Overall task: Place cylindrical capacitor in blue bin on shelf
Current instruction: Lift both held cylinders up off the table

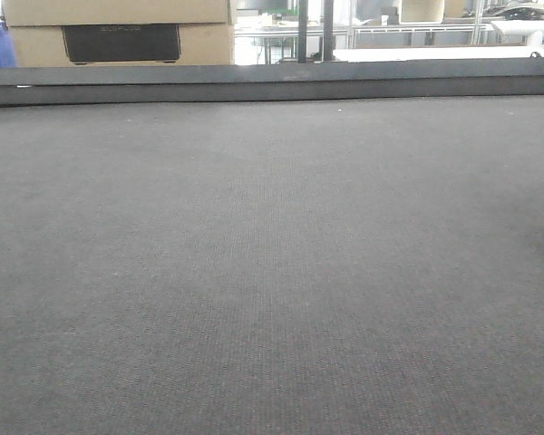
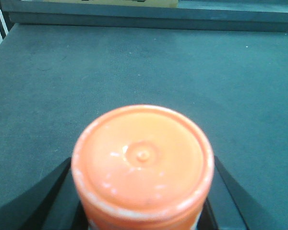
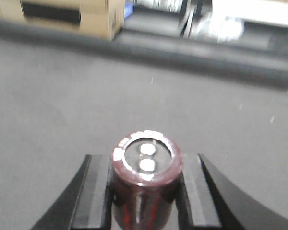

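Two clamped loads: the right gripper pinched the cylindrical capacitor, its long axis and silvery end pointing up toward the wrist camera; only the left wrist view showed the left gripper squeezing an orange-capped container.

Open grey mat ahead, raised rail across far edge, cardboard box beyond

Maroon cylindrical capacitor, seemingly upright, in right hand.
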Controlling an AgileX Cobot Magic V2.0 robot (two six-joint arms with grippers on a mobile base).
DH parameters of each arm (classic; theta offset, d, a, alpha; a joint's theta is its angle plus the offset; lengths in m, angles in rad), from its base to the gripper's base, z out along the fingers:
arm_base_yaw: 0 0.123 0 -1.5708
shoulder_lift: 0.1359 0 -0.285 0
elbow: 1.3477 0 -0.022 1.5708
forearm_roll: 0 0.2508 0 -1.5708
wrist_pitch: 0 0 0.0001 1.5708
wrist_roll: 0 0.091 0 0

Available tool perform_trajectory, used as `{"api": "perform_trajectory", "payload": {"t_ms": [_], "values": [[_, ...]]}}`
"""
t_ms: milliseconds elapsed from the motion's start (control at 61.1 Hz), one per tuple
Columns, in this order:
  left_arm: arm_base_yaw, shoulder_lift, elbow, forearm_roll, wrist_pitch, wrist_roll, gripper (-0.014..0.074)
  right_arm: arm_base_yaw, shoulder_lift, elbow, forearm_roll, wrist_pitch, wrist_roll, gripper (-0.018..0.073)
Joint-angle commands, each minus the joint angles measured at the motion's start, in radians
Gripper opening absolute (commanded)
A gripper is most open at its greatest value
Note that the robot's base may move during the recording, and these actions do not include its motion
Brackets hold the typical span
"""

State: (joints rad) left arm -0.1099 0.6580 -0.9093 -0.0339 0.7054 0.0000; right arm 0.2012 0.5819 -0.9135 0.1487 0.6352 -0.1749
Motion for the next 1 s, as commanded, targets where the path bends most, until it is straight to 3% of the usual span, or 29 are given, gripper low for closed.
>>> {"api": "perform_trajectory", "payload": {"t_ms": [0,982], "values": [[-0.008,-0.026,-0.004,-0.01,-0.015,0.0,-0.0111,0.002,-0.044,-0.004,-0.004,-0.015,-0.01,-0.0162],[-0.008,-0.038,-0.004,-0.006,-0.023,0.0,-0.0111,0.002,-0.065,-0.004,-0.004,-0.016,-0.01,-0.0162]]}}
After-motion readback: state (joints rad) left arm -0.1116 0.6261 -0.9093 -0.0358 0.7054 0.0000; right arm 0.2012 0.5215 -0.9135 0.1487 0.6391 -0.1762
